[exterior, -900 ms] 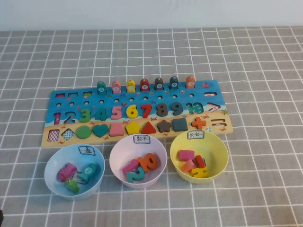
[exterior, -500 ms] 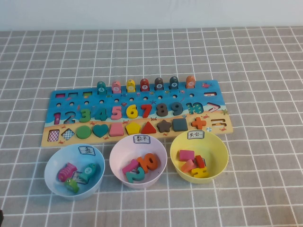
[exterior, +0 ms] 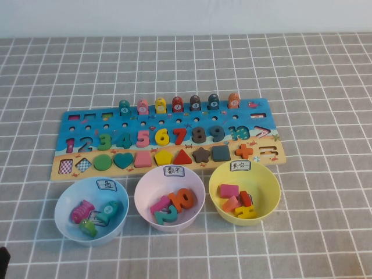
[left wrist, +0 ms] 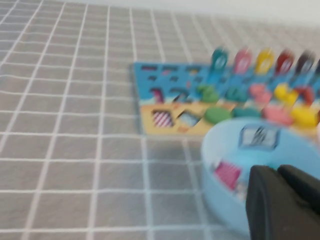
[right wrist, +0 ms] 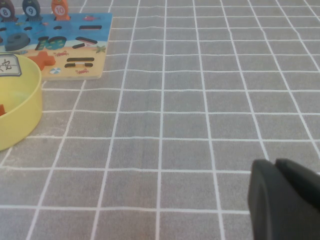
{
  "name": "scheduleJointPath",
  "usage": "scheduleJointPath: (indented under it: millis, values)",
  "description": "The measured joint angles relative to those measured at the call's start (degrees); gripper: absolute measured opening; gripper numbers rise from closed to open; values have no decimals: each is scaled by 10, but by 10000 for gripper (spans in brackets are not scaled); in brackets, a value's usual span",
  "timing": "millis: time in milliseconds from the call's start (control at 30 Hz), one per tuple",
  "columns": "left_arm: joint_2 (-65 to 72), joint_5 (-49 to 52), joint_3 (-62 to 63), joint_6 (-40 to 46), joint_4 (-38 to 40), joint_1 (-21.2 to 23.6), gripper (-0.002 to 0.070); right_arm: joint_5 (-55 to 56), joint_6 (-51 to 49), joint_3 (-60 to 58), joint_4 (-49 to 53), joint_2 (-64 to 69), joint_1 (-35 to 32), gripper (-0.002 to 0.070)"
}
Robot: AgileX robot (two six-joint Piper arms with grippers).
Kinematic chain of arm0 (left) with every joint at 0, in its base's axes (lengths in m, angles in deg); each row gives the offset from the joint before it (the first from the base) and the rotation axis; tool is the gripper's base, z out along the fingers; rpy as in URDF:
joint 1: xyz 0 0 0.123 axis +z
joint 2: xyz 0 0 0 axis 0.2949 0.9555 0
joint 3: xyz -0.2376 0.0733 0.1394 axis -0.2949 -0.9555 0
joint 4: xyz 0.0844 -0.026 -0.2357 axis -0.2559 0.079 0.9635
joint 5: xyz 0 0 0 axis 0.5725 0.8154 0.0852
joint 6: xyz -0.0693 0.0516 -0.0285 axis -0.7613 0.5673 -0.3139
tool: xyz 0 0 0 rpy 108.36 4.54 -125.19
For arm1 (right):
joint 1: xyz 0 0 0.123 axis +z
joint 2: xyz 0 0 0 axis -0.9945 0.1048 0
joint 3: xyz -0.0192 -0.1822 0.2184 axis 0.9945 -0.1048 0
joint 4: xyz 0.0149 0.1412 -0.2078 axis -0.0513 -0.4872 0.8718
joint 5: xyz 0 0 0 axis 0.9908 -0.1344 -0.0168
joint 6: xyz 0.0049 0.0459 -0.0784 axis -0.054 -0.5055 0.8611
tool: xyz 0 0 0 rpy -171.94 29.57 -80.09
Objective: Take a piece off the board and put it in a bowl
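The board [exterior: 268,109] lies across the middle of the table. The piece, a green "3" [exterior: 104,141], sits in its number row, third from the left end. Just in front of the board stands the pale pink bowl [exterior: 146,187], holding a few number pieces. My left gripper [left wrist: 277,172] is shut and empty. It hovers low at the near side of the light blue bowl [left wrist: 220,150], and only a dark edge of it [exterior: 3,261] shows in the high view's bottom left corner. My right gripper [right wrist: 275,165] is shut and empty over bare cloth to the right of the bowls.
A light blue bowl [exterior: 67,200] with fish pieces stands left of the pink one. A yellow bowl [exterior: 268,180] with shape pieces stands to its right. A grey checked cloth [exterior: 325,87] covers the table. The board's back row carries several coloured pegs [exterior: 178,104].
A dark edge of my left arm has come a little further into the high view's bottom left corner. Board, pieces and bowls have not moved.
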Motion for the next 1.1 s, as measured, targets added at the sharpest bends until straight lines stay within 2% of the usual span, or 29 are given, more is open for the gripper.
scheduleJointPath:
  millis: [233, 433, 533, 700, 833, 933, 1100]
  values:
    - [0, -34, 0, -22, 100, 0, -5, 0, 0, 0, 0, 0, 0, -17]
    - [0, -60, 0, -88, 204, 0, -5, 0, 0, 0, 0, 0, 0, -17]
    - [0, -77, 0, -93, 226, 0, -5, 0, 0, 0, 0, 0, 0, -17]
    - [0, -99, 0, -82, 235, 0, -5, 0, 0, 0, 0, 0, 0, -17]
    - [22, -70, 38, -81, 235, 0, -5, 0, 0, 0, 0, 0, 0, -17]
    - [87, -30, 104, -80, 221, 0, -5, 0, 0, 0, 0, 0, 0, -17]
    - [235, 74, 233, -78, 155, 0, -5, 0, 0, 0, 0, 0, 0, -17]
